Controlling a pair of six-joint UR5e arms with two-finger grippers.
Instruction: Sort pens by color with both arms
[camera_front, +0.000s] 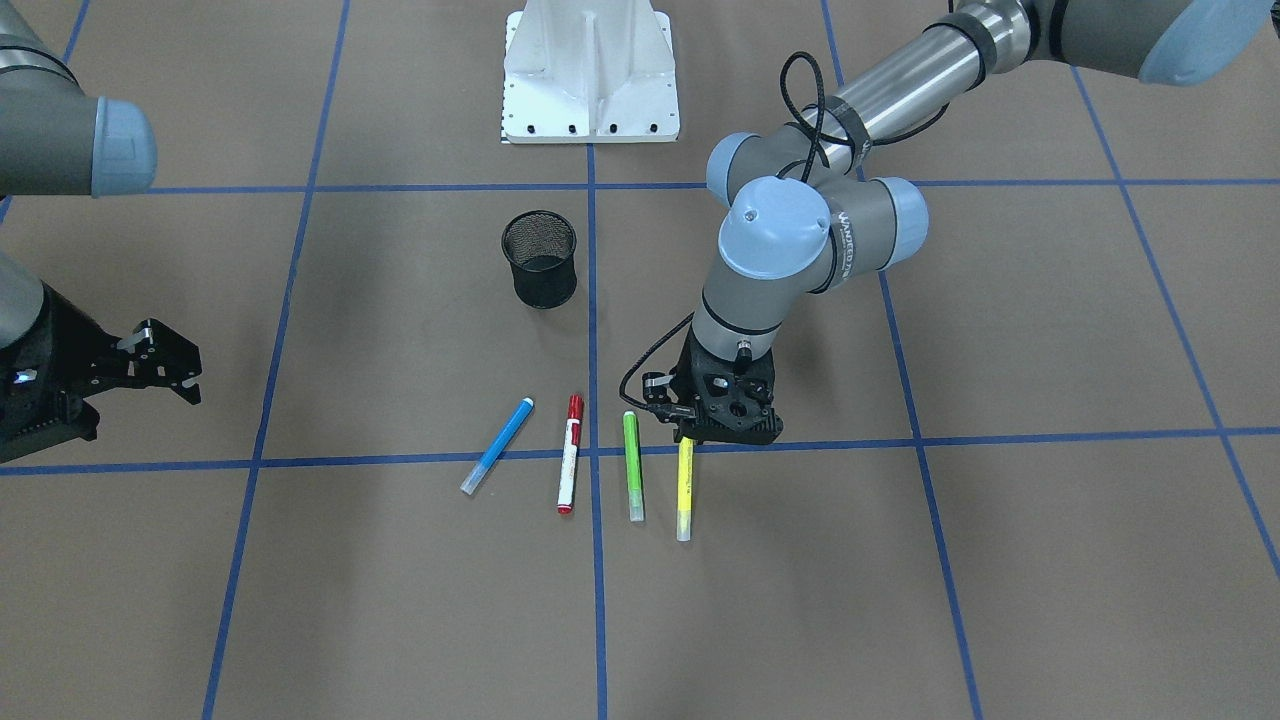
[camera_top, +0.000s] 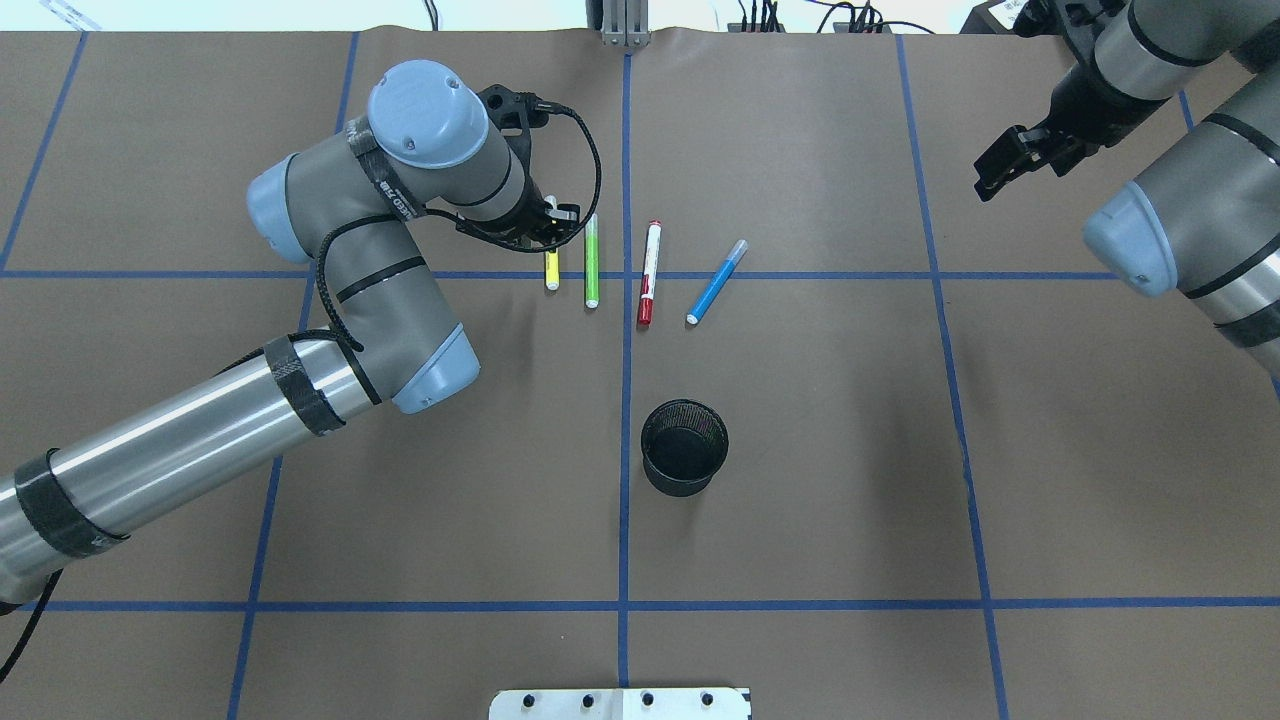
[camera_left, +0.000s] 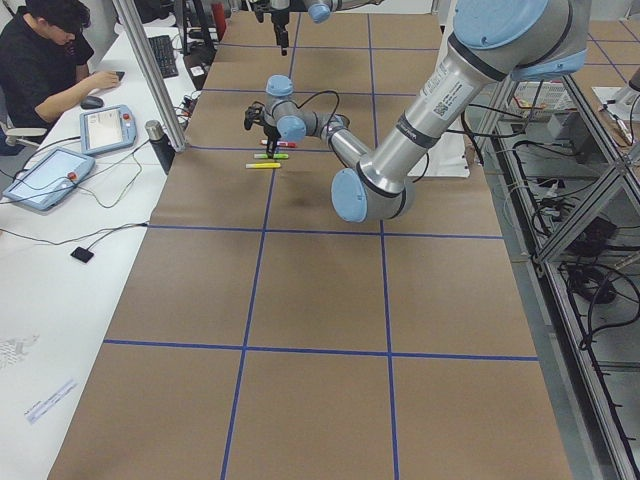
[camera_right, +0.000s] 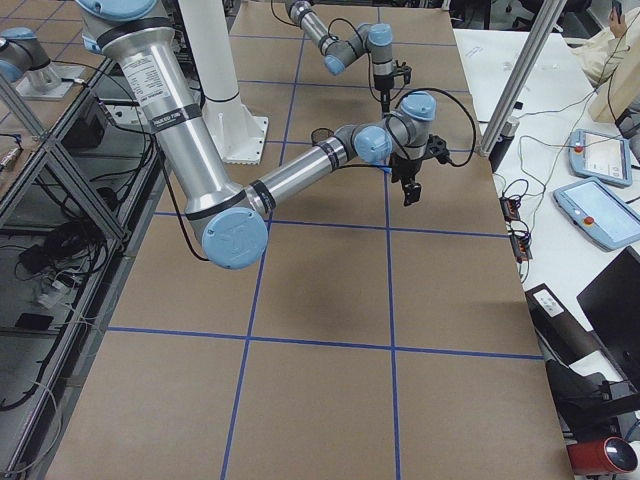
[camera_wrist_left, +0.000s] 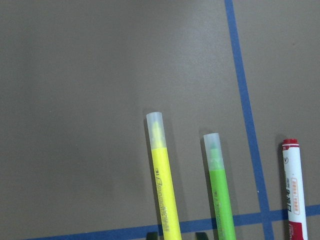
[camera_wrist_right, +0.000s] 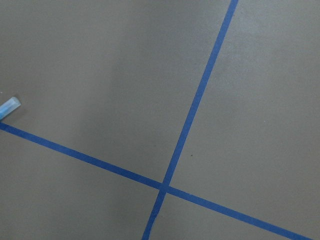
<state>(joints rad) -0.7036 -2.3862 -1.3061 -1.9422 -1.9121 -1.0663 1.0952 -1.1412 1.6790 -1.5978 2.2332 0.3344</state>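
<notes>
A: The yellow pen (camera_front: 685, 490) is lying on the worktop (camera_front: 900, 600), at the end of a row w/ green pen (camera_front: 633, 465), red pen (camera_front: 570, 455), blue pen (camera_front: 497, 447). L fingers (camera_front: 688, 438) are hovering spread, straddling its robot-side end.

B: Prob. should be dropping straight, then closing w/o nudging the green pen just beside.

A: R fingers (camera_front: 175, 368) are hanging spread, empty, well apart. The mesh cup (camera_front: 540, 258) is sitting beyond.

B: Wrist cam's showing both tips flanking yellow. Front cam's hiding that gap.

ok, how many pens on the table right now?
4, side by side: slim blue pen, red-capped white pen, green pen, yellow pen beneath the left gripper. The black mesh cup looks empty.
</notes>
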